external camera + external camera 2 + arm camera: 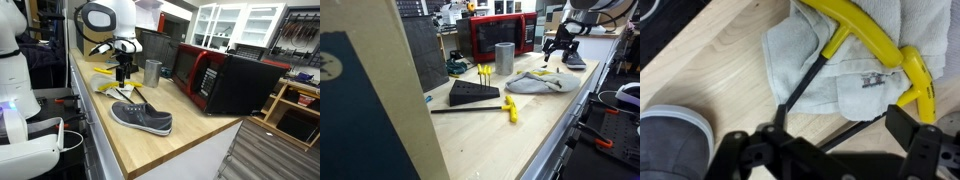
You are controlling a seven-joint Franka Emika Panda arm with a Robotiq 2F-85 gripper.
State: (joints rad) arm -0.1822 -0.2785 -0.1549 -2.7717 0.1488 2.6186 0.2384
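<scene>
My gripper (830, 140) is open, and between its black fingers (912, 128) there is only bare wood and a thin black rod (803, 88). It hangs above the near edge of a grey cloth (835, 62). On the cloth lie two yellow-handled tools (872, 32), and the rod belongs to one of them. A grey slip-on shoe (675, 135) shows at the lower left of the wrist view. In both exterior views the gripper (123, 66) (560, 48) hovers over the wooden counter between the cloth (535, 82) and the shoe (142, 118) (575, 60).
A metal cup (152, 72) (504, 57) stands near a red-fronted microwave (200, 75) (500, 35) at the back of the counter (190, 135). A black wedge-shaped holder (472, 94) and a long black rod with a yellow end (508, 108) lie further along.
</scene>
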